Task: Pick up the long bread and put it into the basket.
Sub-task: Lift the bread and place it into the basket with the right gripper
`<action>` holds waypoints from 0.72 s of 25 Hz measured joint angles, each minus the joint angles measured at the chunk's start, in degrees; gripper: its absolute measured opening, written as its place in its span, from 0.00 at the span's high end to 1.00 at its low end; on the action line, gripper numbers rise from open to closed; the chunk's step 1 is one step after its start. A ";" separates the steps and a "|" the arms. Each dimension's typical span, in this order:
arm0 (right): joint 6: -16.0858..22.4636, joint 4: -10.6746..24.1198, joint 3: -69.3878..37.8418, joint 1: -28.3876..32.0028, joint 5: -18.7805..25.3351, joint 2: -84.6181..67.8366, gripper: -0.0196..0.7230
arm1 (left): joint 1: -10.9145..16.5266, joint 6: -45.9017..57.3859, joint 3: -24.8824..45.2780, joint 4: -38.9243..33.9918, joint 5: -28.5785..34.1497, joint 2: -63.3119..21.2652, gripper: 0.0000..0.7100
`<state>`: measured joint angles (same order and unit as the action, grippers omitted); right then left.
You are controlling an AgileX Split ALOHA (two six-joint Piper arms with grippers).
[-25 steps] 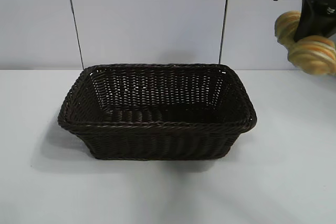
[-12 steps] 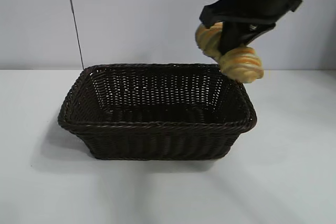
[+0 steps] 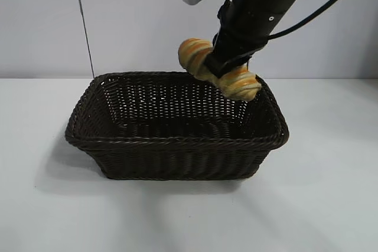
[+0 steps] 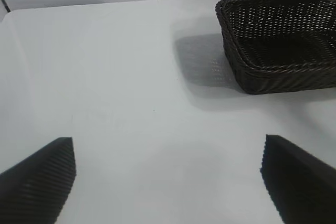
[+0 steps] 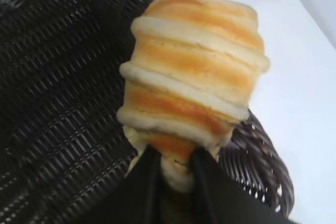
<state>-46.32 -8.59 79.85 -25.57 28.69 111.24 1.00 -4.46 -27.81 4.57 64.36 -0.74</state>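
Note:
The long bread [image 3: 204, 62], golden with orange-brown stripes, hangs tilted in the air over the far right part of the basket [image 3: 177, 143]. My right gripper [image 3: 225, 69] is shut on its middle, reaching down from the upper right. In the right wrist view the long bread [image 5: 194, 72] sticks out past the two black fingers [image 5: 144, 182], with the basket's woven floor [image 5: 58, 93] beneath it. My left gripper [image 4: 168, 177] hangs open over bare table, well away from the basket [image 4: 236, 56].
The dark wicker basket stands in the middle of a white table [image 3: 331, 193], with a pale wall [image 3: 147, 16] behind it. A black cable [image 3: 331, 4] trails from the right arm.
My right arm has carried the bread from the far right leftward and down, from outside the basket to above its far right part. The left gripper has stayed put.

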 joint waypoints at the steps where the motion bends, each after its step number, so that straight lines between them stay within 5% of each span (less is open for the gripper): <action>1: -0.97 -1.15 0.00 0.00 0.00 0.27 0.84 | 0.00 0.10 0.00 0.00 0.00 0.00 0.02; 5: -3.78 -4.37 0.00 0.00 -0.18 1.09 0.82 | 0.00 0.14 0.00 -0.02 0.00 0.00 0.02; 13: -4.49 -5.17 0.00 0.00 -0.67 1.58 0.21 | 0.00 0.36 0.00 -0.02 0.00 0.00 0.02; 18: -0.73 -5.23 0.07 0.00 -0.73 0.66 0.12 | 0.00 0.36 0.00 -0.02 0.00 0.00 0.02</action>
<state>-47.05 -13.82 79.92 -25.57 27.96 111.90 1.00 -4.09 -27.81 4.54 64.36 -0.74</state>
